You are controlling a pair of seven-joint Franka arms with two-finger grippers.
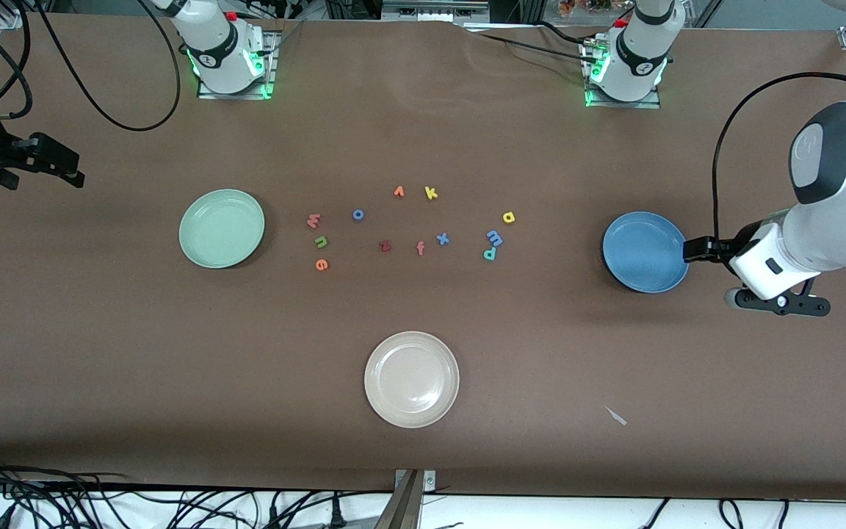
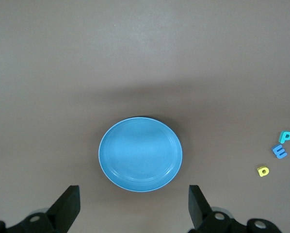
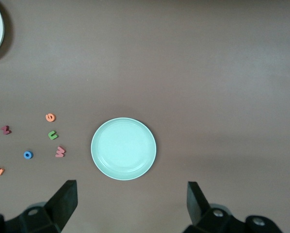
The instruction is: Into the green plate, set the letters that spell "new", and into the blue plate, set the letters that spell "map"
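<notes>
In the front view, you have the green plate (image 1: pixel 222 228) at mid-height of the frame toward the right arm's end of the table (image 1: pixel 136 353), and the blue plate (image 1: pixel 643 253) at the same height toward the left arm's end; neither has a letter in it. Between them, in the middle of the frame, the letters lie loose on the table. The w (image 1: pixel 313 220), n (image 1: pixel 321 241) and e (image 1: pixel 322 264) stand in a short column near the green plate, w uppermost and e lowest. The a (image 1: pixel 509 217), m (image 1: pixel 494 236) and p (image 1: pixel 490 253) cluster on the blue plate's side, with m and p touching or nearly so. Among them sit the o (image 1: pixel 358 214), v (image 1: pixel 399 192), k (image 1: pixel 431 193), z (image 1: pixel 385 246), f (image 1: pixel 420 248) and x (image 1: pixel 443 238). A cream plate (image 1: pixel 412 378) lies in the lower centre, nearer the camera. Your left gripper (image 1: pixel 696 250) hangs at the blue plate's rim at the left arm's end, and your right gripper (image 1: pixel 63 165) hangs over bare table at the right arm's end, well apart from the green plate. In the left wrist view, the left gripper (image 2: pixel 134 204) stands wide and holds nothing, with the blue plate (image 2: pixel 140 154) below it and the p (image 2: pixel 285 137), m (image 2: pixel 280 152) and a (image 2: pixel 263 171) off to one side. In the right wrist view, the right gripper (image 3: pixel 133 201) is likewise spread wide and bare, the green plate (image 3: pixel 123 148) lies ahead of it, and the e (image 3: pixel 50 117), n (image 3: pixel 53 135) and w (image 3: pixel 60 152) lie beside that plate, apart from its rim.
</notes>
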